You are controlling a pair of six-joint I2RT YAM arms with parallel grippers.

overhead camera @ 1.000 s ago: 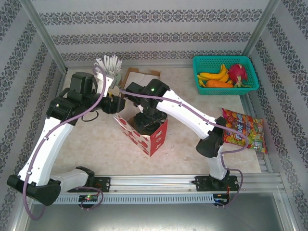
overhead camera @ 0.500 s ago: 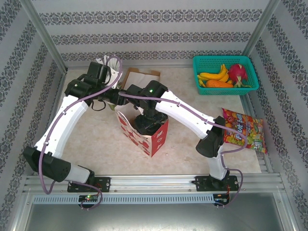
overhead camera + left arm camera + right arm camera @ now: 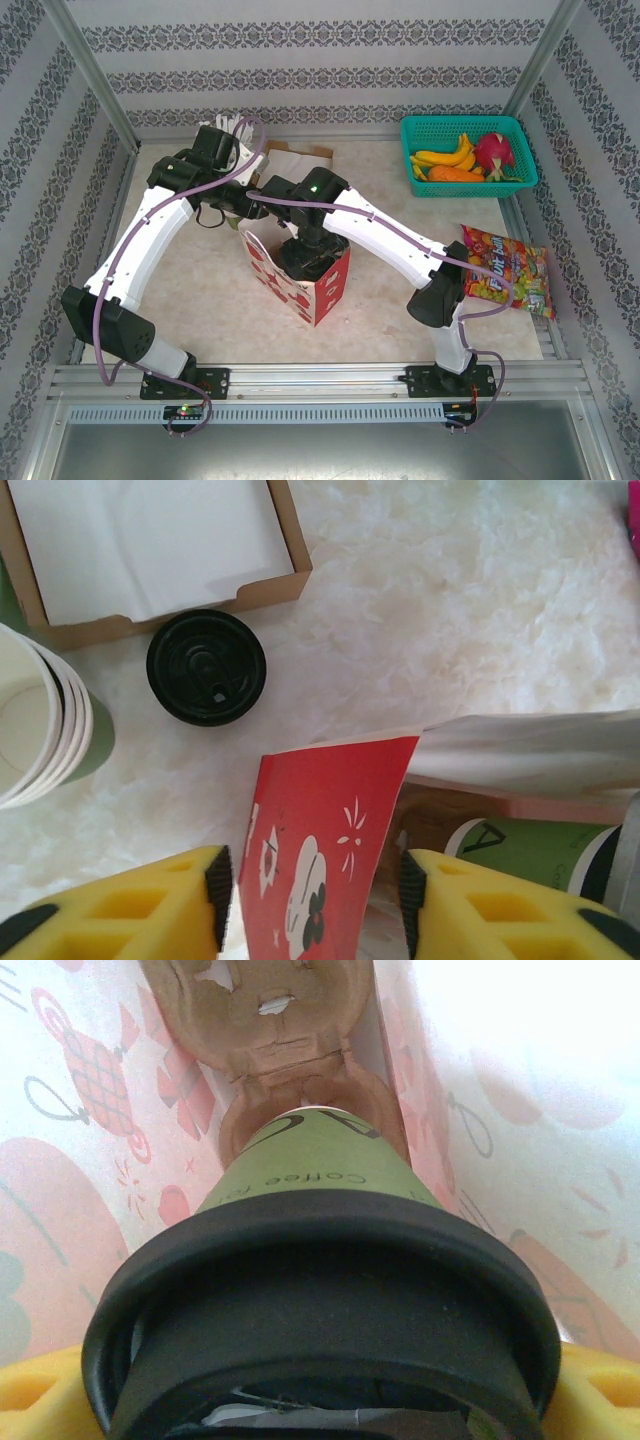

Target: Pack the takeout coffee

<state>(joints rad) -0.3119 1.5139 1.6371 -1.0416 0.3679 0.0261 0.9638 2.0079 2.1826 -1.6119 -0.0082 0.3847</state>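
Moved since a second ago: left arm [image 3: 150, 235] swung toward the table's far side; left gripper [image 3: 312, 880] narrowed.

- **Left gripper:** jaws half apart, astride the paper bag [image 3: 325, 820] rim, red wall between them; no firm pinch evident.
- **Right gripper** [image 3: 320, 1405]**:** clamped on the black lid of the olive-green cup [image 3: 320, 1175], deep inside the bag, base near a cardboard carrier [image 3: 268, 1020] socket.
- **Second lidded cup** [image 3: 206, 667]**:** on the table beside the bag.
- **Risk:** the wall slips or buckles, the mouth narrows, and the cup snags or tips.
- **Pose:** left arm stretched long, wrist turned down; right arm folded over, wrist plunged into the bag.
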